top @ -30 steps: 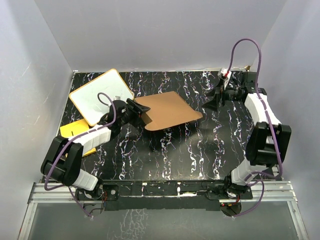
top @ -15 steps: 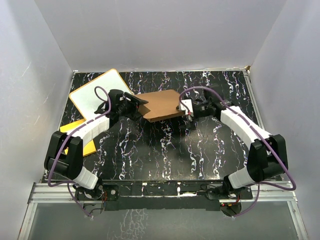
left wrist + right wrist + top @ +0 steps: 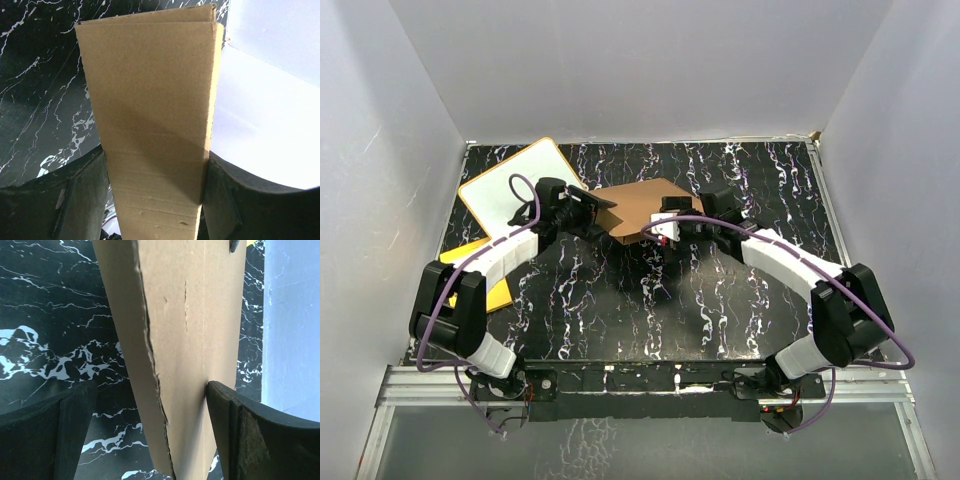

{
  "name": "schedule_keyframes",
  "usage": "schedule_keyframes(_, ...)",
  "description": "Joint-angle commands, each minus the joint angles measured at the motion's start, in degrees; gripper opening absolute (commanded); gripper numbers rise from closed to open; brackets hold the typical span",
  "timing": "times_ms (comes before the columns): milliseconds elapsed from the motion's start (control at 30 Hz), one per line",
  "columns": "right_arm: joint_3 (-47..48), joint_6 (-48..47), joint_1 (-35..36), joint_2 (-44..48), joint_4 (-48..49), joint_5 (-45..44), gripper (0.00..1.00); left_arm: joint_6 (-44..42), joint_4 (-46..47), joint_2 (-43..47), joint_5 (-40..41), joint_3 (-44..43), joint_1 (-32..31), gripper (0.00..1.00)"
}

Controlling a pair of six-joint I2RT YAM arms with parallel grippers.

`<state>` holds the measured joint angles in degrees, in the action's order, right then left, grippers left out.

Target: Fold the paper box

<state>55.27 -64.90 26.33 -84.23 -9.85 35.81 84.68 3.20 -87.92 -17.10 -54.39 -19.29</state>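
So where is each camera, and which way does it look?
Top external: above and behind, looking down on the table; both arms show.
Left wrist: on the left arm, looking past the left gripper, shut on the paper box.
Right wrist: on the right arm, looking past the open right gripper around the paper box.
All share the paper box.

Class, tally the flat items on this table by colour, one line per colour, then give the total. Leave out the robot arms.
Brown: 1, the paper box
White with an orange rim: 1, the board
Orange-yellow: 1, the sheet
Total: 3
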Motion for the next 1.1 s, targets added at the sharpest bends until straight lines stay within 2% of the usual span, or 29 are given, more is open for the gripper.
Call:
schedule_keyframes(0,-2.05,0.99,2.1,-0.29,10.31,-5.19,0.97,2.72,0.59,0.15,-2.19,-1.73,0.56,0.45)
schedule_keyframes(333,-7.12,2.61,6.14,-2.56,24.18,-13.39,0.85,4.0,2.07,-0.13,-3.61,-2.08,0.66,0.45)
schedule_keyframes(500,-7.37,5.01,6.38,-2.53,26.77,-14.93,0.73,4.32,2.78,-0.1,-3.94,-1.76,0.72,0.45)
schedule_keyframes(700,-7.11,7.25,6.39,-2.63,27.51,-14.85,0.52,4.46,3.15,-0.26,-4.43,-1.98,0.74,0.46)
schedule_keyframes(833,-6.7,8.41,6.28,-2.44,26.9,-14.44,0.48,4.35,3.42,0.08,-4.68,-1.99,1.08,0.49)
schedule_keyframes(867,-6.35,8.83,6.05,-2.31,26.56,-14.22,0.47,4.43,3.7,0.24,-4.8,-1.88,1.21,0.5)
schedule_keyframes(1067,-2.74,15.01,3.12,-1.53,22.97,-11.46,0.46,4.51,6.99,2.39,-5.03,-0.61,2.04,0.75)
